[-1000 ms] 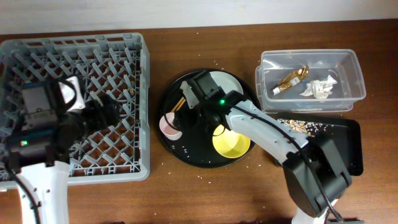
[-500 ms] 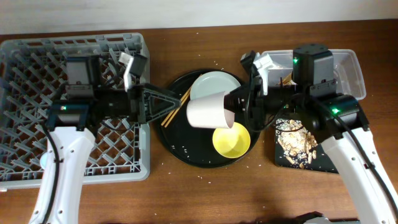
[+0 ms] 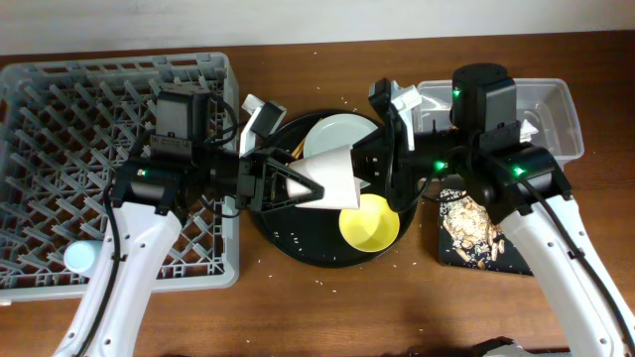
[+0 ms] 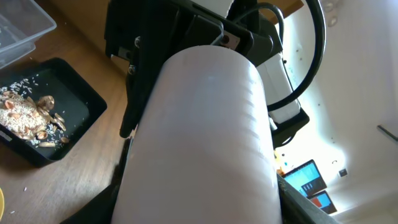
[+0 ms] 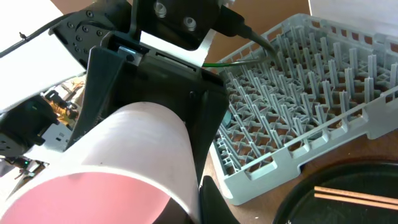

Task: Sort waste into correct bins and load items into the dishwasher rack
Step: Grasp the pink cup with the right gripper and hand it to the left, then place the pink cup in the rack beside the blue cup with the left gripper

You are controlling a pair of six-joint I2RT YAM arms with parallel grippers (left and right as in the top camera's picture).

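Overhead, the pink cup [image 3: 332, 178] lies sideways in the air above the round black tray [image 3: 298, 243]. It sits between the left gripper [image 3: 298, 185] and the right gripper [image 3: 372, 171], which grasps its wide end. From the left wrist, the cup's wall fills the space between the left jaws, and I cannot tell whether they press it. From the right wrist, the cup's pink mouth faces the camera, with the dishwasher rack [image 5: 311, 93] behind.

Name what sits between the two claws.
The small pink cup, tipped sideways, fills the gap between left claw and right claw; overhead view shows it.
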